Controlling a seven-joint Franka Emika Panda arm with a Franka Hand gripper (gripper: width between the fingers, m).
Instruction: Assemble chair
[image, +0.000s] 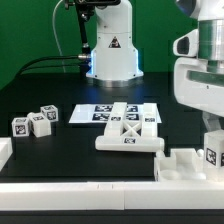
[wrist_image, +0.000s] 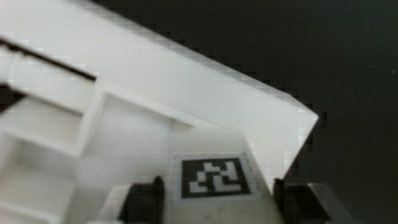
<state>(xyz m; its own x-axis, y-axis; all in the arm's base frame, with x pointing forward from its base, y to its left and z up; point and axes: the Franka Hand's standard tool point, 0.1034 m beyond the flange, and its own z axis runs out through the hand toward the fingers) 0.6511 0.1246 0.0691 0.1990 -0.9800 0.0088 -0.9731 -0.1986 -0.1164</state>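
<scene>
**Chair:** in separate pieces, none joined.

**Part at the hand:** One tagged part (wrist_image: 217, 172) sits between the fingers (wrist_image: 146, 203) of the hand (wrist_image: 219, 204). In the wrist view the part is white, a plain rectangular block. Its square tag faces the camera, midway between the two fingers.

**Hand:** Set narrow, with one finger close on each side of the tagged end. The hand grips the part.

**Position of that part:** In the exterior view it (image: 212, 156) shows at the frame's 4 o'clock, under the arm. It stands upright with the tag outward, just beside a plain edge block (image: 185, 165).

**Other pieces:**
- The X-braced panel (image: 128, 135) lies flat on the table (image: 60, 150) near centre, at 9 o'clock of the part.
- Three tagged blocks (image: 38, 122) cluster at 9 o'clock of the panel, well apart from it.

**Surroundings:**
- The marker board (image: 100, 113) lies flat at 12 o'clock of the panel. The panel's far edge meets it in this view.
- Another edge block (image: 5, 155) is at the frame's 8 o'clock.
- The robot base (image: 110, 55) stands at 12 o'clock, beyond the marker board.
</scene>
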